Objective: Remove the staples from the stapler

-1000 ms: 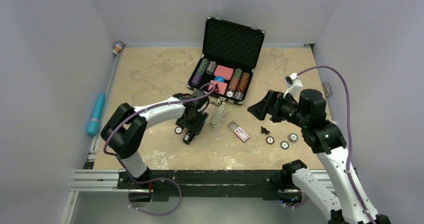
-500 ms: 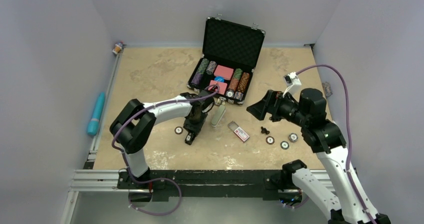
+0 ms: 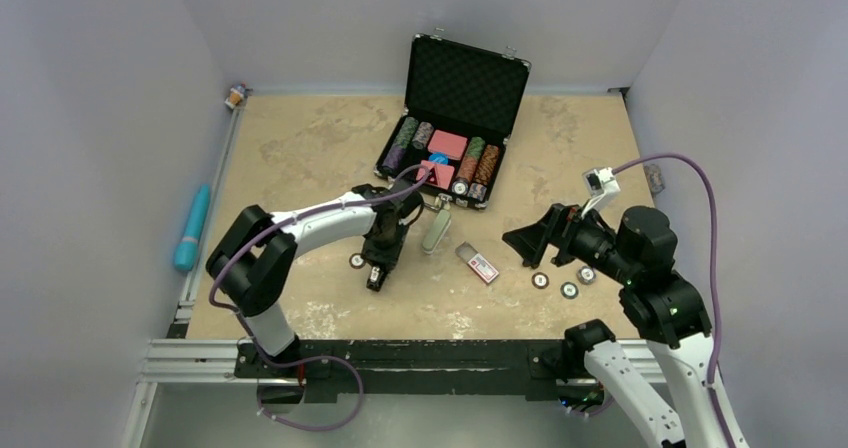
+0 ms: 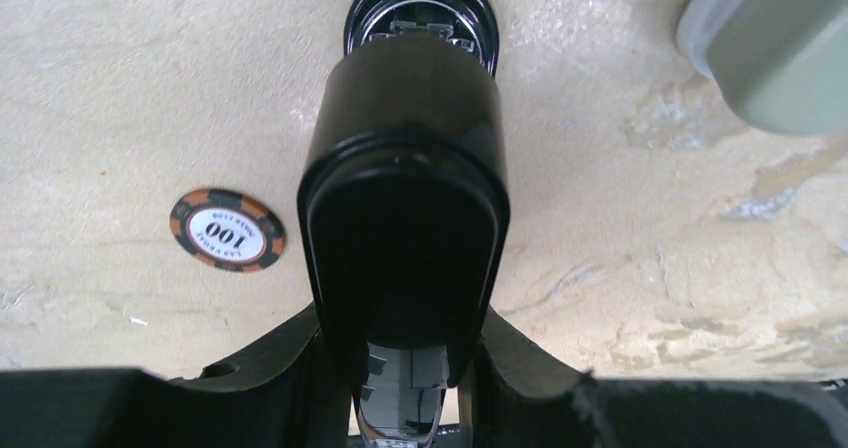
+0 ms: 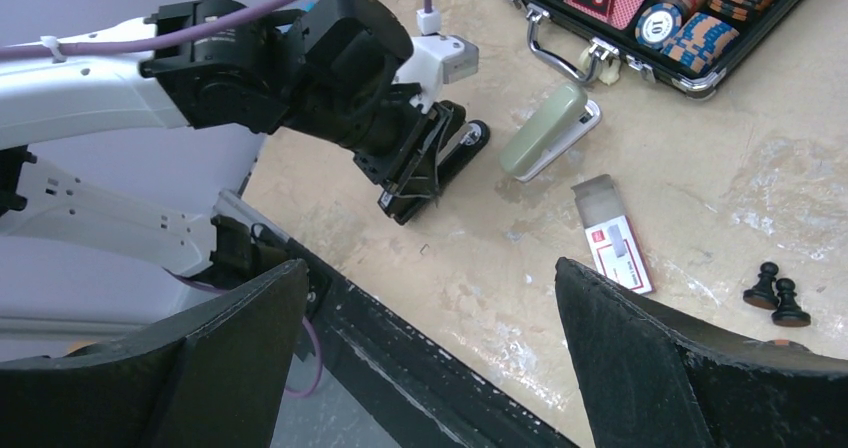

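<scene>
In the overhead view, the left gripper (image 3: 384, 251) has narrowed over the last second and is now clamped around the stapler (image 3: 376, 276). The stapler lies on the table (image 3: 300, 148) just beside a poker chip (image 3: 356, 260). The grasp looks made, so opening it should come next. The right gripper (image 3: 537, 240) has shifted slightly toward the front, jaws wide and empty.

The left wrist view shows the stapler's glossy top pinched between both fingers (image 4: 290, 358).

The right wrist view shows spread fingers (image 5: 640, 358) touching nothing.

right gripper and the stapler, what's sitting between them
In the top view, the small red-and-white box and the grey-green bar lie between the open right gripper and the stapler; the right wrist view shows both too.
</scene>
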Robot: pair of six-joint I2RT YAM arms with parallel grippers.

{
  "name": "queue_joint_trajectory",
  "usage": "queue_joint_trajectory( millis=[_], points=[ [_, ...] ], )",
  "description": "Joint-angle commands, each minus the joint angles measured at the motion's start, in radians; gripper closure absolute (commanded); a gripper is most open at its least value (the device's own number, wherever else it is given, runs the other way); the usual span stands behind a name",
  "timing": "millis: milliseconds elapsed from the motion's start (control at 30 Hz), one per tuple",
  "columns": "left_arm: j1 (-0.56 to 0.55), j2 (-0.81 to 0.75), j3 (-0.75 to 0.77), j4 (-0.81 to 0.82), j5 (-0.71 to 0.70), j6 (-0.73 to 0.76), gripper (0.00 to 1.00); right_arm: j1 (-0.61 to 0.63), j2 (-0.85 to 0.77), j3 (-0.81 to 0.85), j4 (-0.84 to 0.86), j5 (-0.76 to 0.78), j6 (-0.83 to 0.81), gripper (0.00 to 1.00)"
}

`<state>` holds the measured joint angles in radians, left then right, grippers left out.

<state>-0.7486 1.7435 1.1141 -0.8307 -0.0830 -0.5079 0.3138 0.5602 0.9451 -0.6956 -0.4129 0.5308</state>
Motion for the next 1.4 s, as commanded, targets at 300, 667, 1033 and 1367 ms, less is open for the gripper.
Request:
queue_joint_trajectory(
  millis=[300,667,1033,1367],
  points=[
    [-0.001,-0.280,-0.036,-0.086,0.007,-0.063,1.00,-0.002,-0.080,0.034,0.003,-0.039,0.092,0.02],
    [-0.001,-0.339,0.079,-0.154,0.142,-0.004,1.00,-0.002,-0.140,0.039,0.103,-0.093,0.196,0.01],
    [-0.001,-0.287,0.473,-0.363,0.369,0.057,1.00,-0.001,-0.149,-0.164,0.667,-0.275,0.561,0.02],
    [0.001,-0.295,0.705,-0.417,0.520,0.031,1.00,-0.002,-0.005,-0.215,1.048,-0.294,0.664,0.01]
  ],
)
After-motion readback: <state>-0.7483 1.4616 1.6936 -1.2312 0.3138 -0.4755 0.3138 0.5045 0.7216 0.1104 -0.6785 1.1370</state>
